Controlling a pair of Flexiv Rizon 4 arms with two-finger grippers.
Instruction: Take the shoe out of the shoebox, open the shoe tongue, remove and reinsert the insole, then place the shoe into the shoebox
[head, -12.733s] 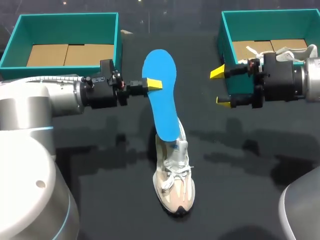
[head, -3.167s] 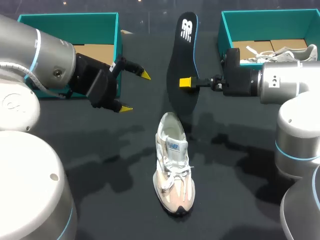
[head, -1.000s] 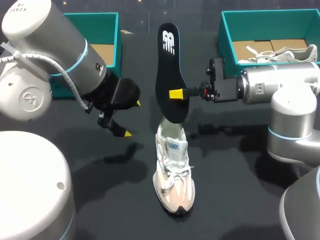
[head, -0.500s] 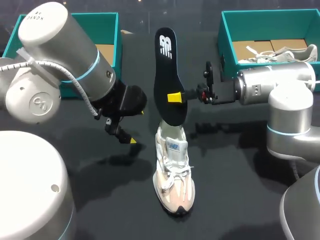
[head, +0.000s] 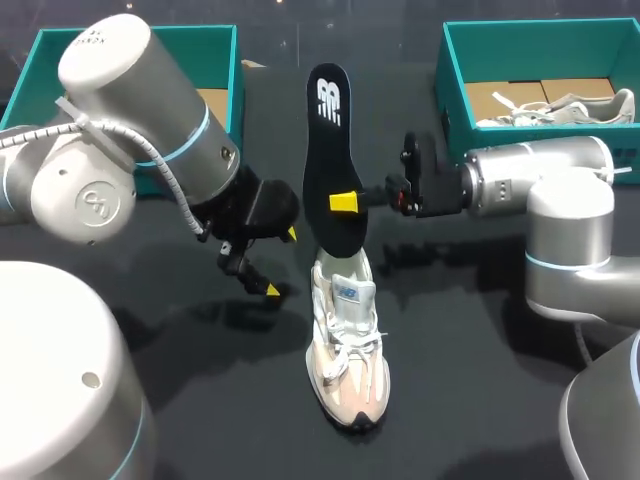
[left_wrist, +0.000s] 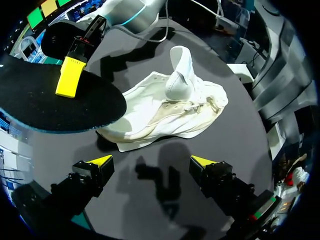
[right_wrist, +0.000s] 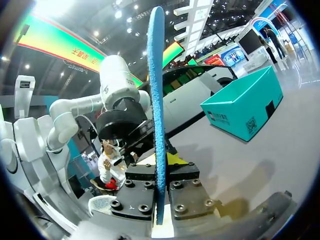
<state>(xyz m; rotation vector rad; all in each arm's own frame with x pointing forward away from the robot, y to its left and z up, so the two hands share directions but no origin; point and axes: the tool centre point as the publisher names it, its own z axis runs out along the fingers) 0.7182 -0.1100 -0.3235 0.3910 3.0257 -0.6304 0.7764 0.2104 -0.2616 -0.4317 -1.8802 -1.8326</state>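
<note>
Now the right gripper (head: 343, 202) is pinching the insole (head: 325, 140) upright over the shoe (head: 346, 330) on the table (head: 480, 400) and should be easing it in toe-first, with the wide-open left gripper (head: 281, 262) hovering beside.

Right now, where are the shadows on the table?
Head view: soft shadows lie on the black table on both sides of the sneaker. Left wrist view: the shadow of the left claw falls on the table just ahead of it, and a darker patch sits under the edge of the insole.
</note>
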